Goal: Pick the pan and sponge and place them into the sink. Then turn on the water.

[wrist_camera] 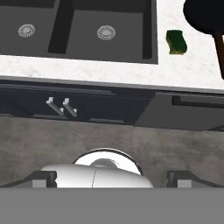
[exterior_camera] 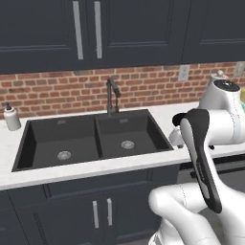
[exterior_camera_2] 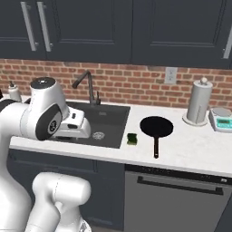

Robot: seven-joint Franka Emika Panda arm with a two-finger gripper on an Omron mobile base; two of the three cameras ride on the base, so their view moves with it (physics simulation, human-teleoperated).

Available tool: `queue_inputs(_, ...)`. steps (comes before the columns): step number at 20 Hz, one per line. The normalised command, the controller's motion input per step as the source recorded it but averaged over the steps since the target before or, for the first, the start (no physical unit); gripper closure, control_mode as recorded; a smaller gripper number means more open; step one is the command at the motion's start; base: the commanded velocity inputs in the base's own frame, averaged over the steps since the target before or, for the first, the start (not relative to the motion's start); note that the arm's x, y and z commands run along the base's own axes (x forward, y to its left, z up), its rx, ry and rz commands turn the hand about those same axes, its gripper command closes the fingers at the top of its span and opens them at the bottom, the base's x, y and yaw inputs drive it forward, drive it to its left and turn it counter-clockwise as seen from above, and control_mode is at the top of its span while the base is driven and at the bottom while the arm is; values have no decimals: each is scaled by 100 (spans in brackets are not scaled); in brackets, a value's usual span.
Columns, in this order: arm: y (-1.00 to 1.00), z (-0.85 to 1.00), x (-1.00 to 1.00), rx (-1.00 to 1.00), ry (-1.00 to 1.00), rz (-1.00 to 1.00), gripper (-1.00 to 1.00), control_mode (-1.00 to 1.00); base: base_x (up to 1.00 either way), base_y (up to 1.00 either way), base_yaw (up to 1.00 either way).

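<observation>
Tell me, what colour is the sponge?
The sponge is yellow-green with a dark green top, clearest in the hand view.

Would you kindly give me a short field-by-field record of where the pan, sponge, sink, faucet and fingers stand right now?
pan: round black frying pan on the white counter, right of the sink, handle toward the counter's front edge
sponge: small yellow-green block on the counter between sink and pan
sink: matte black double basin, both basins empty
faucet: slim dark gooseneck, no water running
fingers: open, holding nothing

Pan, sponge beside sink
</observation>
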Motion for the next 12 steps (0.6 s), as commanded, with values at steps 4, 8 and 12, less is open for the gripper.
queue_inputs(4,0,0,0,0,0,0,-100,100,64,30,-3)
queue_inputs(8,0,0,0,0,0,0,-100,100,61,0,0)
queue_inputs(12,0,0,0,0,0,0,-100,100,56,-2,0)
